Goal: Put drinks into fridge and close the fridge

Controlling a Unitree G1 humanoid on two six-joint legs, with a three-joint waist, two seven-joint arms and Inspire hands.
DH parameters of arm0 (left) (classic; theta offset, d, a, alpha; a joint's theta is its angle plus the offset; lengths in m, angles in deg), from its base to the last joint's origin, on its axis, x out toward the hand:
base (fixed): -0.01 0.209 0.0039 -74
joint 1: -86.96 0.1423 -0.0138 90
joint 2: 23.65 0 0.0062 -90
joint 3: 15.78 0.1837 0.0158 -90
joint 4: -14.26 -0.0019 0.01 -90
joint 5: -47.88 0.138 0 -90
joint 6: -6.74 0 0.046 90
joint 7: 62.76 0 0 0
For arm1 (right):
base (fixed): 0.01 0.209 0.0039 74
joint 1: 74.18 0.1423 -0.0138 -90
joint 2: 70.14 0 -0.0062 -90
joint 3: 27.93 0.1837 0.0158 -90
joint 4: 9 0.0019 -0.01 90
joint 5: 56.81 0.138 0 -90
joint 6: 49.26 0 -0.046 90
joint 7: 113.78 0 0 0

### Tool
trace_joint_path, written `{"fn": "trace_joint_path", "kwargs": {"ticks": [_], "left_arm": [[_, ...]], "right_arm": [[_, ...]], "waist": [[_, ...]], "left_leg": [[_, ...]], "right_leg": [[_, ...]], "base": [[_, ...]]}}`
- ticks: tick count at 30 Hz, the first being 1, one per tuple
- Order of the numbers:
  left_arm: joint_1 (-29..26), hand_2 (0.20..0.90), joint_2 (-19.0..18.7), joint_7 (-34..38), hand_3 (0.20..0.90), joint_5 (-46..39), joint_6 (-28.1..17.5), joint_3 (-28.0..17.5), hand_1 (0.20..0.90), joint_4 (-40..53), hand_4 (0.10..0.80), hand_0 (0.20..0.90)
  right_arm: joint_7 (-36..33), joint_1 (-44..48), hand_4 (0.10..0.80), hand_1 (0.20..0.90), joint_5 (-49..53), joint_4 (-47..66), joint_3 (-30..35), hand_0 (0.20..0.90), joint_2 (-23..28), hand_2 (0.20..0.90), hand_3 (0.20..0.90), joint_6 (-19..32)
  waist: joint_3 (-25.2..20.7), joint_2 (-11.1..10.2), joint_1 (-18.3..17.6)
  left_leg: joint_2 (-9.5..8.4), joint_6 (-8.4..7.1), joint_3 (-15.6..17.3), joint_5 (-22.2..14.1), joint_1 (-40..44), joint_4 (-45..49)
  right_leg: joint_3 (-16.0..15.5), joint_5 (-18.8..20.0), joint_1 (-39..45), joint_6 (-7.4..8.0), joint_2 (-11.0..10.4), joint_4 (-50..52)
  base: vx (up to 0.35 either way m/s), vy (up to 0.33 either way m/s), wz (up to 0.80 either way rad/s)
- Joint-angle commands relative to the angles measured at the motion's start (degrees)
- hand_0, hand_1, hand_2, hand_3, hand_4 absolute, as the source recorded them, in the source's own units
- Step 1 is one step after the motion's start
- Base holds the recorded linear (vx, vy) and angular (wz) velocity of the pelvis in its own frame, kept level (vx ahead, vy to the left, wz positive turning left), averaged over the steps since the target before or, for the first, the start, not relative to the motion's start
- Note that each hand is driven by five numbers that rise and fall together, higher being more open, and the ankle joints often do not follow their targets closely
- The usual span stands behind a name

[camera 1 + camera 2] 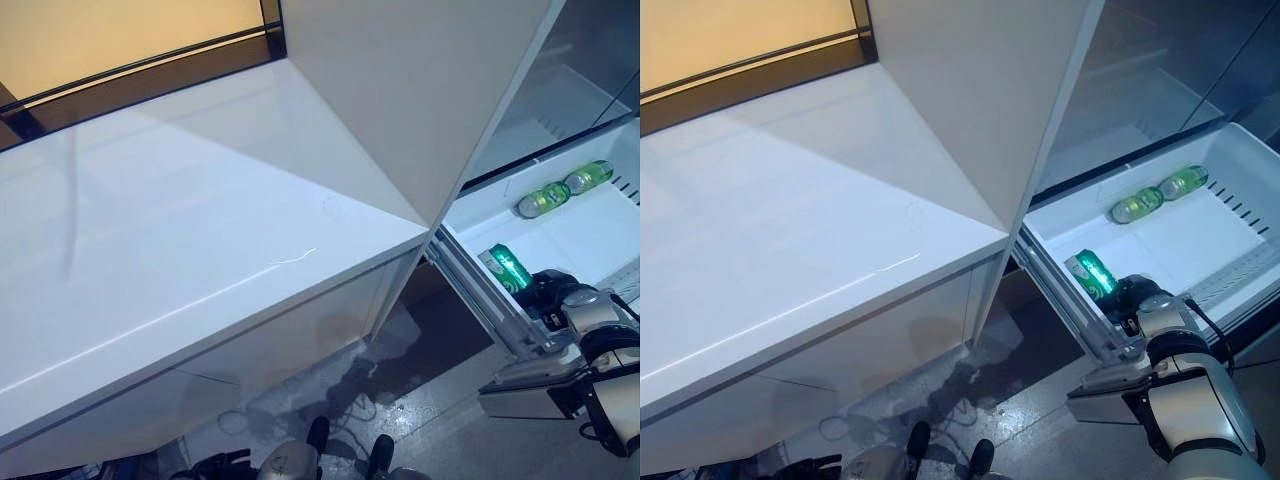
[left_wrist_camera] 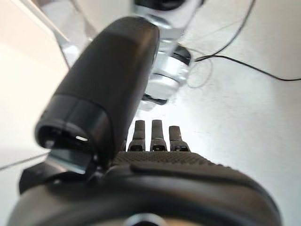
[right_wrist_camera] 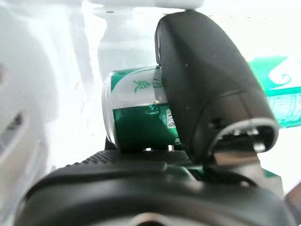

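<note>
A white fridge drawer (image 1: 590, 240) stands pulled out at the right. Two green bottles (image 1: 543, 199) (image 1: 588, 177) lie side by side at its back. Near the drawer's front corner lies a green can (image 1: 510, 268), on its side. My right hand (image 1: 558, 293) is in the drawer with its thumb (image 3: 207, 89) and fingers curled round that can (image 3: 136, 117). My left hand (image 2: 155, 165) hangs over the floor with straight fingers (image 2: 156, 135) and nothing in it.
A white counter (image 1: 180, 230) fills the left and middle. A tall white fridge panel (image 1: 420, 90) rises between it and the drawer. Above the drawer is a glass shelf (image 1: 560, 110). Grey floor (image 1: 420, 400) lies below the drawer's rail (image 1: 490, 305).
</note>
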Motion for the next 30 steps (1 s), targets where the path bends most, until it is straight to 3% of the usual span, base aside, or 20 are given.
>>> {"fn": "trace_joint_path", "kwargs": {"ticks": [1, 2, 3, 4, 6, 18, 23, 26, 30], "left_arm": [[1.06, 0.9, -1.94, 0.46, 0.9, -1.4, -1.58, 2.12, 0.9, 0.53, 0.8, 0.9], [1.06, 0.9, -1.95, 0.56, 0.9, -1.33, -1.58, 2.06, 0.9, 0.52, 0.8, 0.9], [1.0, 0.9, -1.95, 0.67, 0.9, -1.44, -1.54, 2.09, 0.9, 0.56, 0.8, 0.9], [0.9, 0.9, -1.98, 0.79, 0.9, -1.66, -1.46, 2.09, 0.9, 0.59, 0.8, 0.9], [0.6, 0.9, -2.07, 0.77, 0.9, -1.82, -1.56, 2.14, 0.9, 0.49, 0.8, 0.9], [-0.01, 0.9, -2.34, 1.12, 0.9, -1.67, -1.42, 2.15, 0.9, 0.7, 0.8, 0.9], [0.21, 0.9, -2.34, 1.11, 0.9, -1.95, -1.46, 2.24, 0.9, 1.17, 0.8, 0.9], [0.48, 0.9, -2.23, 1.22, 0.9, -2.06, -1.05, 1.65, 0.9, 1.83, 0.8, 0.9], [2.3, 0.9, -1.85, 1.46, 0.9, -1.99, -1.65, -0.08, 0.9, 1.93, 0.8, 0.9]], "right_arm": [[2.64, 11.35, 0.1, 0.3, -2.49, 0.97, -0.02, 0.3, 9.68, 0.3, 0.2, 0.63], [3.69, 11.2, 0.138, 0.333, -2.99, 0.38, -0.12, 0.333, 9.8, 0.333, 0.238, 0.43], [4.56, 11.13, 0.364, 0.526, -3.27, -0.23, -0.24, 0.526, 9.91, 0.526, 0.464, 0.38], [5.42, 11.12, 0.424, 0.578, -3.67, -0.95, -0.45, 0.578, 9.97, 0.578, 0.524, 0.39], [6.45, 11.12, 0.8, 0.9, -4.13, -1.77, -0.71, 0.9, 9.95, 0.9, 0.9, 0.13], [10.23, 12.08, 0.8, 0.9, -6.87, -2.76, -2.98, 0.9, 10.23, 0.9, 0.9, 1.16], [8.55, 12.36, 0.8, 0.9, -4.03, -1.85, -2.84, 0.9, 10.66, 0.9, 0.9, 2.4], [0.23, 12.64, 0.8, 0.9, 1.2, 4.39, -1.73, 0.9, 11.39, 0.9, 0.9, 6.12], [-15.69, 10.13, 0.8, 0.9, 5.9, 23.25, 2.66, 0.9, 13.69, 0.9, 0.9, 10.67]], "waist": [[-4.34, -1.61, 1.01], [-4.39, -1.64, 1.04], [-4.4, -1.66, 1.05], [-4.37, -1.69, 1.09], [-4.24, -1.68, 1.17], [-3.32, -1.83, 1.51], [-3.42, -1.94, 1.4], [-3.59, -2.09, 0.74], [-4.5, -2.47, -1.25]], "left_leg": [[-0.96, -0.23, 2.33, -3.62, -1.84, 3.79], [-0.93, -0.27, 2.35, -3.62, -1.69, 3.8], [-0.89, -0.33, 2.37, -3.61, -1.58, 3.8], [-0.83, -0.39, 2.4, -3.56, -1.52, 3.83], [-0.77, -0.49, 2.41, -3.53, -1.61, 3.99], [-0.53, -0.91, 2.15, -3.15, -2.46, 4.18], [-0.48, -1.0, 2.28, -3.24, -2.18, 4.05], [-0.29, -1.06, 2.42, -3.29, -1.76, 3.79], [-0.04, -1.12, 3.11, -3.77, -1.2, 3.52]], "right_leg": [[1.45, -4.97, -3.53, 0.28, 0.91, 9.05], [1.41, -5.0, -3.35, 0.27, 0.93, 9.03], [1.37, -5.01, -3.22, 0.27, 0.93, 9.0], [1.32, -5.0, -3.11, 0.24, 0.95, 8.99], [1.27, -5.03, -3.07, 0.23, 0.94, 9.03], [1.07, -4.9, -3.77, 0.16, 0.97, 9.3], [1.05, -4.88, -3.49, 0.22, 0.96, 9.13], [1.28, -4.94, -3.42, 0.19, 1.09, 9.25], [2.33, -5.25, -3.49, 0.37, 1.34, 9.34]], "base": [[0.059, 0.016, 0.01], [0.052, 0.014, 0.01], [0.033, 0.008, 0.0], [0.0, 0.0, 0.0], [0.0, 0.0, 0.0], [-0.009, -0.004, 0.0], [0.0, 0.0, 0.0], [0.0, 0.0, 0.0], [-0.005, 0.017, -0.01]]}}
